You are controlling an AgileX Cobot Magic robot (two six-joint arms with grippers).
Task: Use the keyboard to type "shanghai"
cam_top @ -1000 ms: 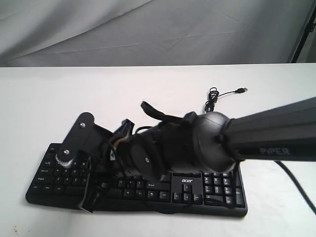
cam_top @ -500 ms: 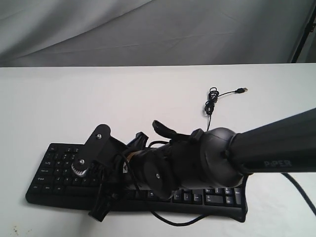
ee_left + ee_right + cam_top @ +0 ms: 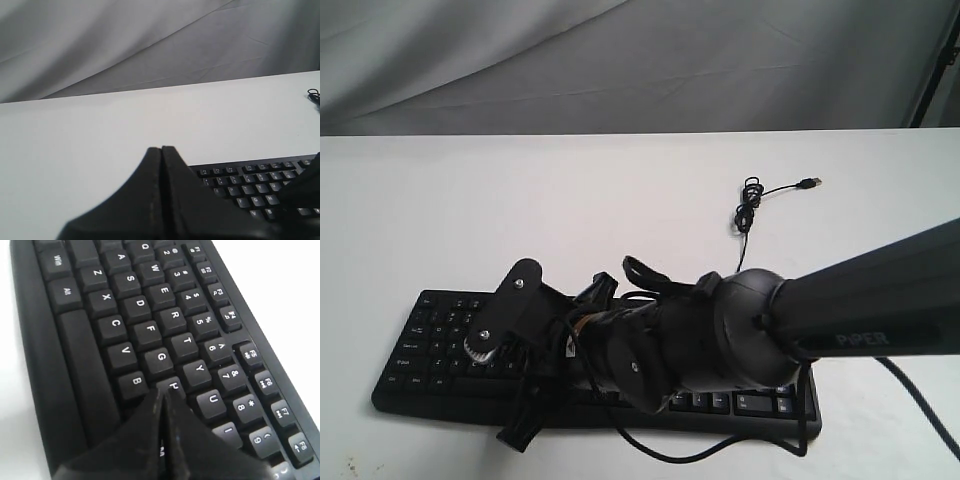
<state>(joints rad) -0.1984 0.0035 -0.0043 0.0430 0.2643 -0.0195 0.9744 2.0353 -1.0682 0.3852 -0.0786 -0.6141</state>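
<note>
The black keyboard [image 3: 430, 345] lies near the front of the white table, its middle hidden under my right arm [image 3: 720, 340], which reaches across it from the right. In the right wrist view my right gripper [image 3: 163, 391] is shut, and its joined tips rest at the H key [image 3: 173, 385] of the keyboard [image 3: 145, 315]. My left gripper [image 3: 161, 149] is shut on nothing and hangs over bare table beside the keyboard [image 3: 250, 182]. It is not seen in the exterior view.
The keyboard's thin USB cable is coiled [image 3: 749, 205] behind it, with the plug [image 3: 810, 183] lying loose on the white table [image 3: 470, 200]. A grey cloth backdrop [image 3: 620, 60] hangs behind. The right arm's own cable [image 3: 660, 450] loops at the keyboard's front edge.
My right arm has dropped lower and come forward over the keyboard; it now hides the acer logo and more keys. Its wrist has swung towards the middle rows.
</note>
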